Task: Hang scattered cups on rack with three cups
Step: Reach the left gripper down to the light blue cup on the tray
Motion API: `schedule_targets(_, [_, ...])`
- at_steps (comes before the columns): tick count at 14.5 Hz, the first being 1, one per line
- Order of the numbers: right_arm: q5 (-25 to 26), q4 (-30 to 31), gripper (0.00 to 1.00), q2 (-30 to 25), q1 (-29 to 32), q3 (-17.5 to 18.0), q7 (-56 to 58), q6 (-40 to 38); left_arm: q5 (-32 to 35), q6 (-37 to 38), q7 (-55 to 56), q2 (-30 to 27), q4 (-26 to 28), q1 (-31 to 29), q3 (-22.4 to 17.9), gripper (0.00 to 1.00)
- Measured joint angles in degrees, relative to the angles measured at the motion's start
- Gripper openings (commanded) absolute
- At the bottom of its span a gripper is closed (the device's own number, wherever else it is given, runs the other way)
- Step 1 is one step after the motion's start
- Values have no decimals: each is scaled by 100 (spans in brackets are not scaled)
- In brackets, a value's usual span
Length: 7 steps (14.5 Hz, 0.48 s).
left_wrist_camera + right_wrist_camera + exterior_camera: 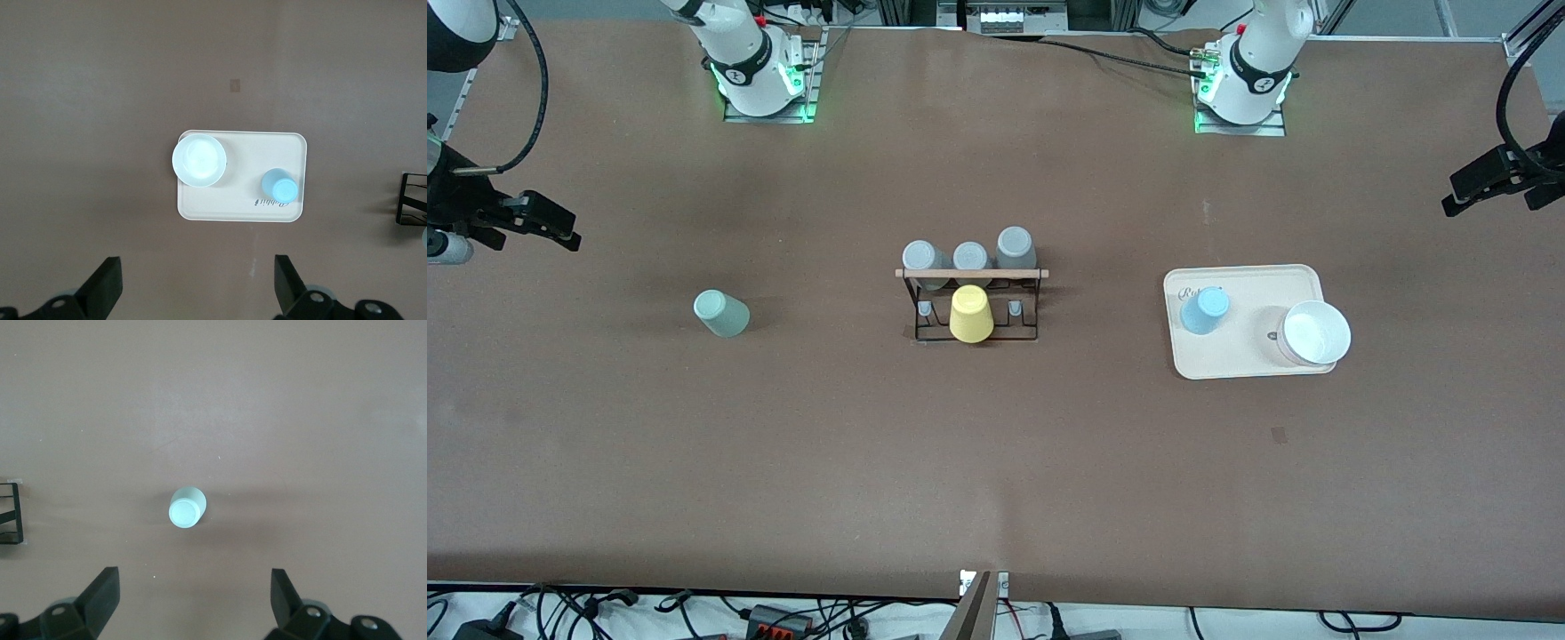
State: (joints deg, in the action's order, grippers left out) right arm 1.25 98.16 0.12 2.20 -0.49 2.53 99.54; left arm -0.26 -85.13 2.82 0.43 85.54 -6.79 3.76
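The mint green cup stands mouth down on the table toward the right arm's end; it also shows in the right wrist view. The light blue cup stands mouth down on the cream tray toward the left arm's end, and shows in the left wrist view. The black wire rack at mid table holds three grey cups and a yellow cup. My right gripper is open and empty, high over its end of the table. My left gripper is open and empty, high over its end.
A white bowl sits on the cream tray beside the blue cup, also in the left wrist view. Two short pegs on the rack beside the yellow cup are bare. A small tape mark lies on the brown table.
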Motion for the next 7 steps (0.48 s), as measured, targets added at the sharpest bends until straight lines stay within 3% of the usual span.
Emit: schedule_targets(7, [0, 0, 100, -8, 0, 0, 0, -1, 0, 9, 0, 29, 26, 8, 7, 100])
